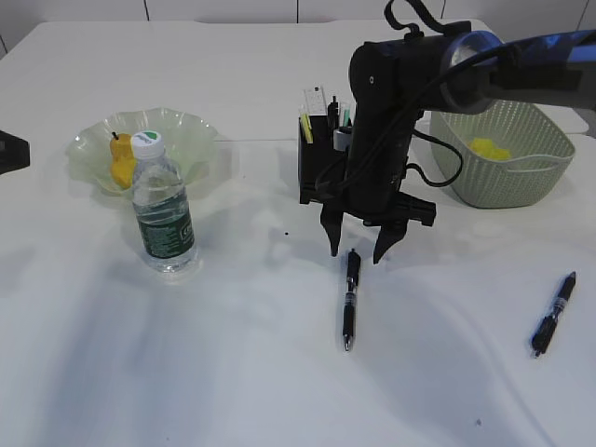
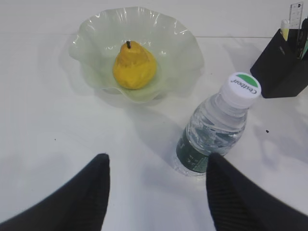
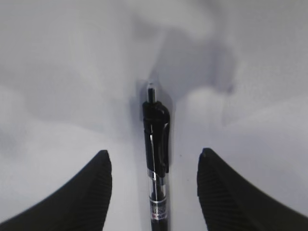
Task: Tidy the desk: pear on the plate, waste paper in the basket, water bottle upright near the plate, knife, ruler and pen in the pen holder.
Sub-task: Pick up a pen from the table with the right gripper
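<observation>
A black pen (image 1: 350,300) lies on the white table; in the right wrist view the pen (image 3: 157,159) lies between my open right gripper's (image 3: 154,161) fingers. That gripper (image 1: 358,250) hangs over the pen's top end. A second black pen (image 1: 555,313) lies at the right. The yellow pear (image 1: 122,160) sits in the pale green plate (image 1: 177,130). The water bottle (image 1: 162,207) stands upright in front of the plate. The black pen holder (image 1: 317,154) holds a ruler and other items. My left gripper (image 2: 156,163) is open and empty, near the bottle (image 2: 216,127).
A green woven basket (image 1: 503,172) at the back right holds yellow paper (image 1: 489,148). The right arm's cable hangs between the pen holder and the basket.
</observation>
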`<control>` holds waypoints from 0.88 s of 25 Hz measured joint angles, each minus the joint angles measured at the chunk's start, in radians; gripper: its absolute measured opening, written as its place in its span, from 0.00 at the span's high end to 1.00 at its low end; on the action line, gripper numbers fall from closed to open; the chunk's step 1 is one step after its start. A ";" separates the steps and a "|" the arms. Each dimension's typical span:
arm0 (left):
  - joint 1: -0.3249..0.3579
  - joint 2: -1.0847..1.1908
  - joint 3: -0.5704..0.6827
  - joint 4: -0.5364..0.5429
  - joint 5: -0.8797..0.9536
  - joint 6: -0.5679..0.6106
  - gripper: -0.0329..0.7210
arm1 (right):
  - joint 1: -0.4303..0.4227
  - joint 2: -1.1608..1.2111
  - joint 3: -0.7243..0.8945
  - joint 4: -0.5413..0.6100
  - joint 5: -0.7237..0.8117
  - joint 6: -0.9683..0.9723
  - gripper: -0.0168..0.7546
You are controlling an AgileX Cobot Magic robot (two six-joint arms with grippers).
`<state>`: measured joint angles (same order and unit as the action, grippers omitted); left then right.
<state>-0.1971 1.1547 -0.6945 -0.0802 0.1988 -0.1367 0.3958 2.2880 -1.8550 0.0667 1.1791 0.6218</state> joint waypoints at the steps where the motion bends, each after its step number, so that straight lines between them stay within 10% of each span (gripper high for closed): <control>1: 0.000 0.000 0.000 0.000 0.000 0.000 0.36 | 0.000 0.002 0.000 0.000 0.000 0.000 0.43; 22: 0.000 0.000 0.000 0.000 -0.011 0.000 0.36 | 0.000 0.021 -0.001 -0.022 -0.037 0.019 0.43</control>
<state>-0.1971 1.1547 -0.6945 -0.0802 0.1883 -0.1367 0.3958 2.3094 -1.8556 0.0445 1.1425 0.6411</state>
